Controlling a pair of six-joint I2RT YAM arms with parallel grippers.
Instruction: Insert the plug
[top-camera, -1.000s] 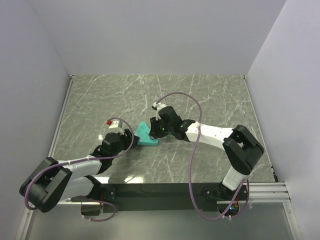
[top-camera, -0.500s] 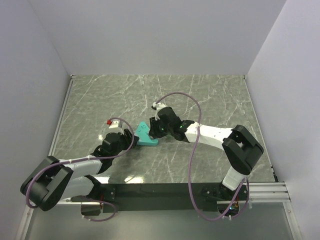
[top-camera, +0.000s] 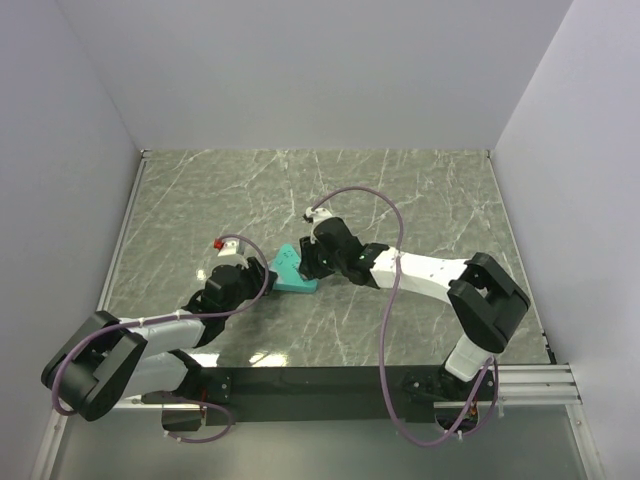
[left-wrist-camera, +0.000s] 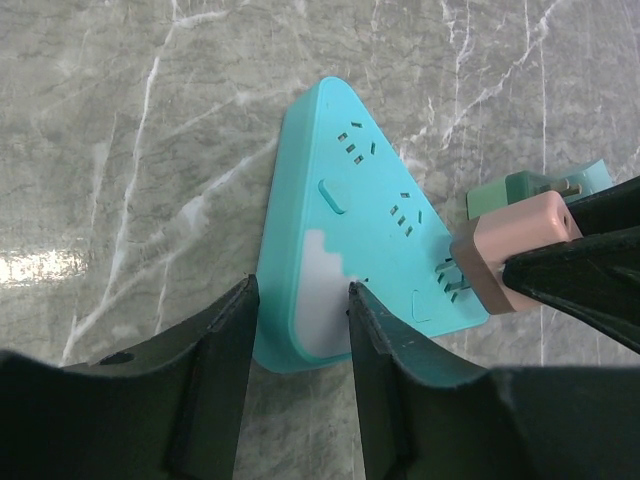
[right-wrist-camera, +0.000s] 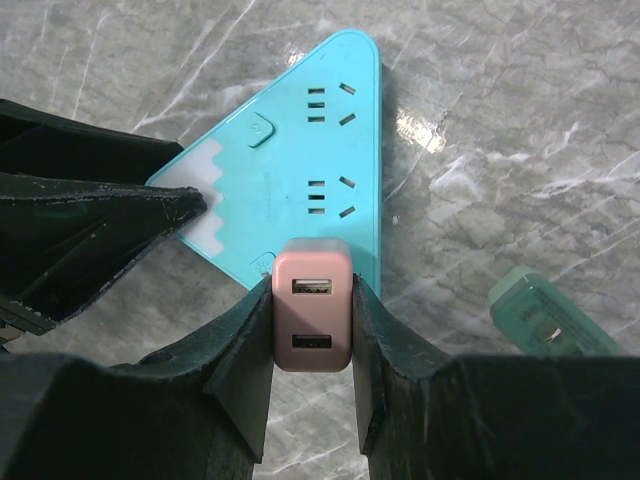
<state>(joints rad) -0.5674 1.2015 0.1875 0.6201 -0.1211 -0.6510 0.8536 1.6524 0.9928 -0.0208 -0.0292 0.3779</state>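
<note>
A teal triangular power strip (top-camera: 288, 268) lies flat on the marble table (top-camera: 400, 190). My left gripper (left-wrist-camera: 300, 305) grips the strip's (left-wrist-camera: 345, 200) near white-marked corner, one finger on each side. My right gripper (right-wrist-camera: 312, 290) is shut on a pink USB charger plug (right-wrist-camera: 312, 315). It holds the plug over the corner socket of the strip (right-wrist-camera: 310, 160). In the left wrist view the plug (left-wrist-camera: 515, 245) has its prongs at the socket slots, with metal still showing. The right gripper (top-camera: 308, 266) meets the strip from the right.
A green plug (right-wrist-camera: 545, 322) lies loose on the table just right of the strip; it also shows in the left wrist view (left-wrist-camera: 520, 190). The left gripper's fingers (right-wrist-camera: 100, 215) reach in from the left. White walls surround the table.
My right gripper has stayed in place with the pink plug, over the strip. The left arm and the strip have not moved.
</note>
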